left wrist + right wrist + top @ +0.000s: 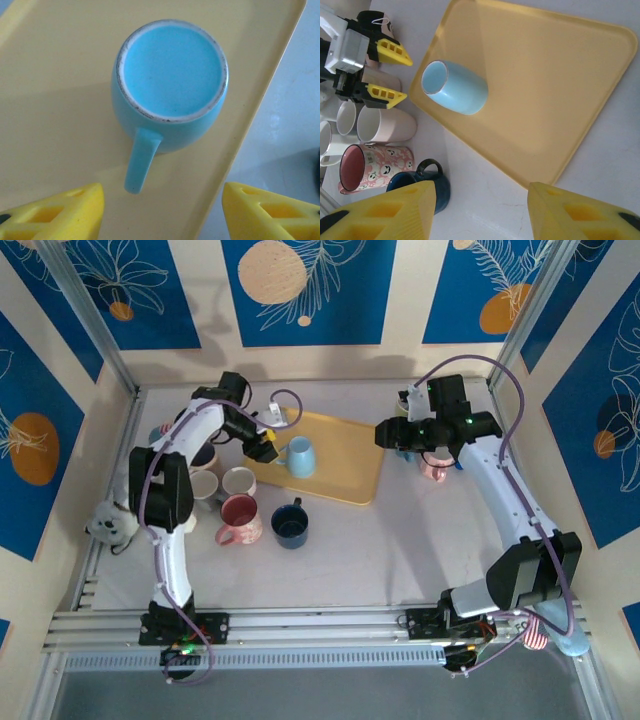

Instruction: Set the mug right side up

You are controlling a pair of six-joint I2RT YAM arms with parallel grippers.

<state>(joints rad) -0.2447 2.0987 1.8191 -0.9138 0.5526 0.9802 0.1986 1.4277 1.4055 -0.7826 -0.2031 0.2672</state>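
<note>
yellow tray sits mid-far on the table. left of the tray and nearer is a mug cluster: two white mugs upright, a pink patterned mug upright, and a dark blue mug upright just off the tray's near edge. another pink mug sits right of the tray, under the right arm. a soft toy lies at the table's left edge. nothing stands between either gripper and the light blue mug.

the left arm runs far from its near-left base, then bends right. left gripper is at the tray's left edge, just left of the mug, fingers spread wide, nothing between them, not touching the mug. the right arm reaches far, then bends left. right gripper is at the tray's far right corner, fingers apart, holding nothing, well apart from the mug.

the light blue mug is on the left part of the tray, standing on end, long axis vertical. its handle points left toward the left gripper. the up-facing end is a pale blue disc with a worn whitish ring and looks flat. can't tell for sure if it's the base or the mouth.
</note>
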